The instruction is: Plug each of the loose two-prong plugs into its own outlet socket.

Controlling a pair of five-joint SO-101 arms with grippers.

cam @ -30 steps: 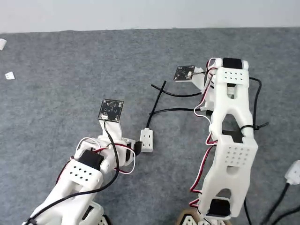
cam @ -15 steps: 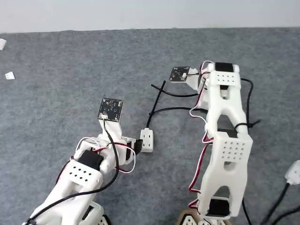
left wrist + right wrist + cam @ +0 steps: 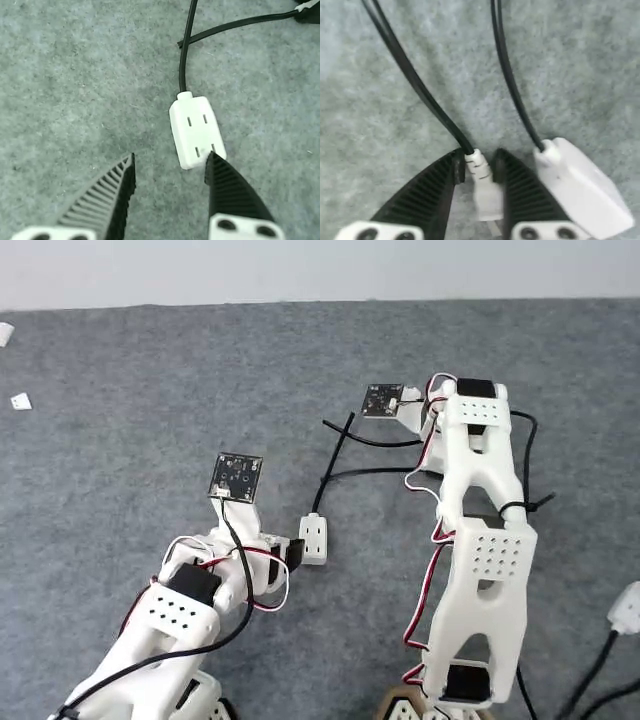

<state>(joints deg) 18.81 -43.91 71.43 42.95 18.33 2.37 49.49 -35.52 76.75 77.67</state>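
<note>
Your right pincer (image 3: pixel 479 167) is pinching the white plug (image 3: pixel 487 200) on its black cord (image 3: pixel 417 85), and a socket block (image 3: pixel 580 185) is lying just beside it. Your left pincer (image 3: pixel 171 160) is gaping wide over the grey mat (image 3: pixel 75 75), one finger right next to a second socket block (image 3: pixel 196 131)

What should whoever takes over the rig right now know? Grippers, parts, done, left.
Left gripper: open, low over the grey carpet, one finger beside the end of the white plastic socket block with two pairs of slots, lying flat.
Right gripper: shut on the small white two-prong plug with a black cable; another white cabled block lies beside it, slots not visible.
Done: plug grasped; nothing seated in the slotted block.
Left: seat this plug, then any others.
</note>
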